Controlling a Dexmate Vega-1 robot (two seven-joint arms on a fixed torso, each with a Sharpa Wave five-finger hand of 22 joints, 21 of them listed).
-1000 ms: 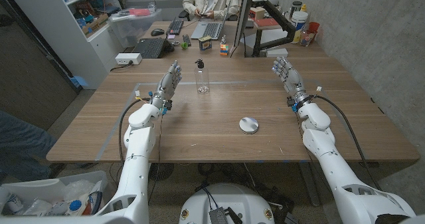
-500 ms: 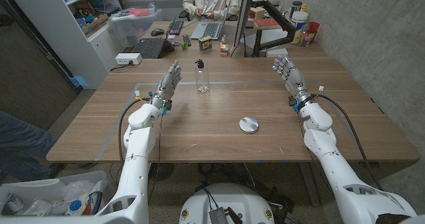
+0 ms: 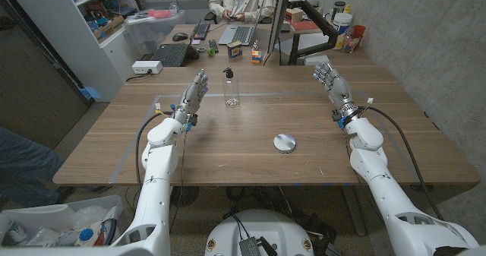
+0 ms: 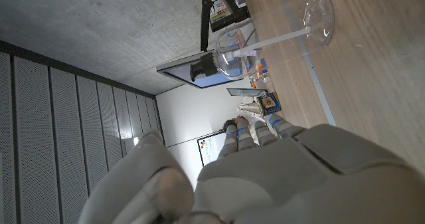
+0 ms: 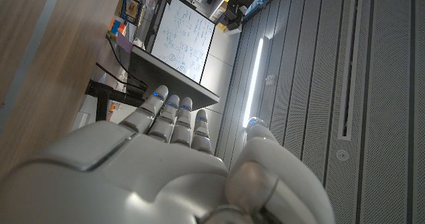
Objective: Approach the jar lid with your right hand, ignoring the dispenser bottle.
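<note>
Step in hand: we are judging this as the very start of the approach; our right hand (image 3: 329, 85) is hovering over the far right part of the surface (image 3: 228, 146), well apart from the jar lid (image 3: 285, 143).
Right hand: we are holding nothing; the fingers are stretched out and slightly apart, pointing away from us.
Left hand: our left hand (image 3: 194, 94) is waiting on the far left side, fingers extended, gripping nothing.
Jar lid: it is lying flat near the middle of the surface, toward the near edge, between our two arms and closer to the right one.
Dispenser bottle: the clear dispenser bottle (image 3: 231, 88) is standing upright just beside the left hand, well apart from the lid.
Next move: we are expecting to bring the right hand inward and back toward us, lowering it over the lid while keeping away from the bottle.
</note>
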